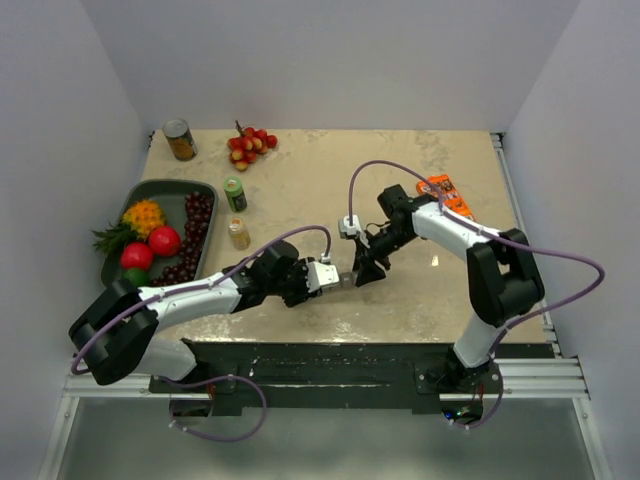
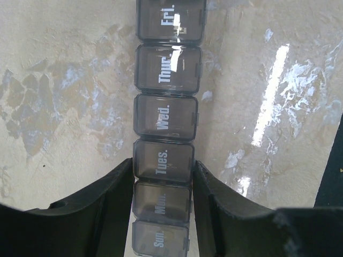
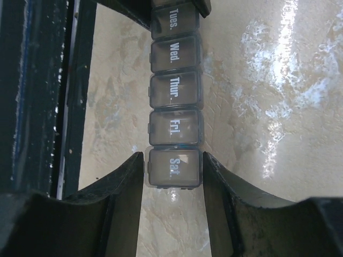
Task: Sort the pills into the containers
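So the left jaws are pinching the pill strip at its Mon/Tues end, probably to pin it steady mid-counter. Right jaws straddle Sat. at the 3 o'clock end — can't tell if they're gripping. Pill bottle stands off around 10 o'clock.

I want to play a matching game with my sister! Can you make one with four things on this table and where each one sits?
Things:
1. pill box
2. tin can
3. green-capped bottle
4. orange packet

Places:
A. next to the fruit tray
B. front middle
C. back left corner
D. right side

Pairs: 1-B, 2-C, 3-A, 4-D.
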Robot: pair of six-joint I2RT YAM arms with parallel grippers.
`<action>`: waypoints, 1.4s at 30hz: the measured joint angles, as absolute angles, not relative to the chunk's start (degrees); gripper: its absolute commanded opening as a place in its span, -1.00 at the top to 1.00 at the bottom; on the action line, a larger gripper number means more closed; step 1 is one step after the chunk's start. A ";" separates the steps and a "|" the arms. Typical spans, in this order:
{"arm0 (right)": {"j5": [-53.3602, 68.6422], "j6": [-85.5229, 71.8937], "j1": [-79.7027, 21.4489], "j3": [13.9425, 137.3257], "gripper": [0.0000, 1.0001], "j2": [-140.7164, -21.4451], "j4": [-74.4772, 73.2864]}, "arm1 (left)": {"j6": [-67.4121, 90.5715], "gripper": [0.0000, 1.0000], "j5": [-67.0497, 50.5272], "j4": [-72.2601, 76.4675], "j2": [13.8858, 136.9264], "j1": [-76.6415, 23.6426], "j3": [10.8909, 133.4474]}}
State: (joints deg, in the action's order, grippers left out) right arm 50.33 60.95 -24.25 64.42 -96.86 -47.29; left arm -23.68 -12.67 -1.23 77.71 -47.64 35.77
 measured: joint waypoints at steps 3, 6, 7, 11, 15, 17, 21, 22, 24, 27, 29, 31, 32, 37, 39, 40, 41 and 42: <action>53.12 60.97 -23.64 67.64 0.60 -101.38 -51.27 | -24.40 1.00 -11.73 -1.96 77.71 -47.66 35.66; 55.96 61.01 -22.76 69.52 0.60 -105.14 -54.57 | -25.12 1.00 -11.62 -2.24 77.71 -47.72 35.48; 56.77 60.77 -22.33 69.97 0.57 -106.06 -55.22 | -25.32 1.00 -11.57 -2.26 77.71 -47.77 35.33; 59.07 58.70 -20.99 72.05 0.30 -108.71 -56.95 | -26.15 1.00 -11.35 -2.17 77.71 -47.81 35.11; 59.55 54.11 -19.92 74.13 -0.01 -109.86 -56.69 | -26.33 1.00 -11.27 -0.73 77.60 -47.77 34.94; 58.83 50.26 -19.79 74.56 -0.04 -109.71 -55.02 | -26.33 1.00 -11.18 -0.34 77.43 -47.66 34.85; 54.17 43.44 -19.46 75.81 0.00 -109.14 -49.17 | -26.35 1.00 -11.73 -0.80 77.32 -47.70 34.24; 52.73 41.82 -19.40 76.38 0.01 -109.08 -47.44 | -26.37 1.00 -11.88 -0.97 77.32 -47.70 34.11; 49.84 38.94 -19.22 77.25 0.05 -108.81 -43.75 | -26.35 1.00 -12.23 -1.02 77.30 -47.70 34.00; 46.13 35.14 -19.16 77.47 0.07 -108.29 -39.13 | -26.33 1.00 -12.62 -0.93 77.17 -47.70 34.00; 43.94 33.10 -19.09 77.47 0.07 -108.25 -36.58 | -26.30 1.00 -12.82 -0.95 77.14 -47.70 34.00; 42.35 31.81 -19.09 77.47 0.06 -108.25 -34.96 | -26.22 1.00 -12.84 -0.91 77.14 -47.70 34.00; 41.87 31.44 -19.07 77.47 0.04 -108.25 -34.39 | -26.13 1.00 -12.84 -0.89 77.14 -47.70 34.00; 44.01 33.85 -18.55 77.43 -0.08 -107.11 -35.24 | -26.04 1.00 -12.78 -0.62 77.32 -47.70 34.00; 47.07 37.95 -17.98 77.32 -0.07 -104.40 -38.37 | -25.93 1.00 -12.80 -0.47 77.76 -47.68 34.00; 48.97 40.88 -17.76 77.19 -0.05 -102.19 -40.45 | -25.85 1.00 -12.82 -0.45 78.00 -47.64 34.00; 50.59 43.31 -17.52 76.49 0.05 -99.70 -41.65 | -25.65 1.00 -12.82 -0.47 78.19 -47.64 34.00; 51.70 45.15 -17.43 75.83 0.12 -97.65 -42.81 | -25.56 1.00 -12.82 -0.45 78.35 -47.64 34.00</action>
